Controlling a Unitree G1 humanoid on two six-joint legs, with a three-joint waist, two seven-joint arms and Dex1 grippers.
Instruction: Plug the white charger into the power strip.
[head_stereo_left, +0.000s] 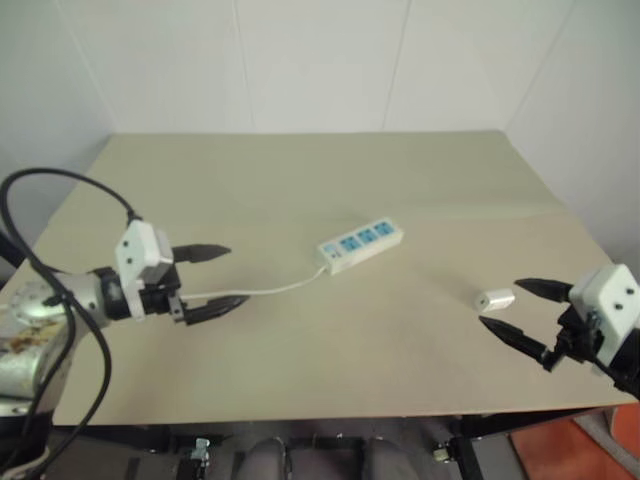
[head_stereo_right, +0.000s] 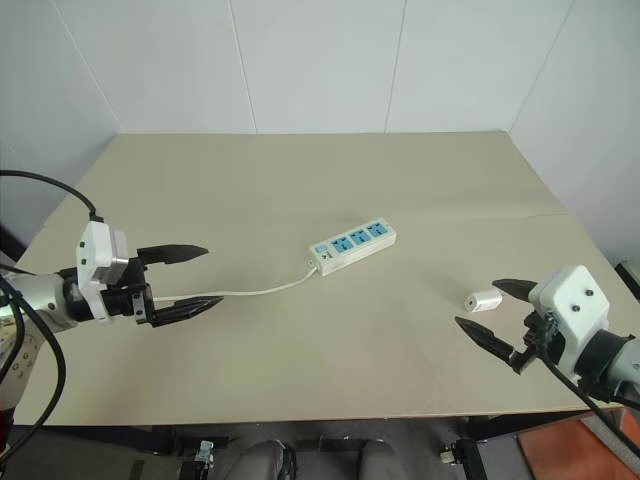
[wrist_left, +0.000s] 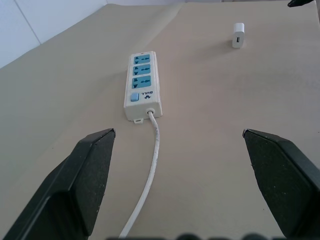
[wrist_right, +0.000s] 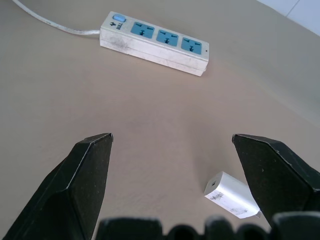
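While both grippers are being held spread and empty, the white charger (head_stereo_right: 483, 299) is being approached by the right gripper (head_stereo_right: 492, 307); a pinch is being called for next, before the power strip (head_stereo_right: 352, 244).

The power strip (head_stereo_right: 353, 245), a long white bar with three blue sockets and a blue switch, lies flat and slanted near the middle of the table, its thin white cable (head_stereo_right: 262, 291) trailing leftward. The white charger (head_stereo_right: 483, 299), a small rounded block, lies on its side well apart to the right.
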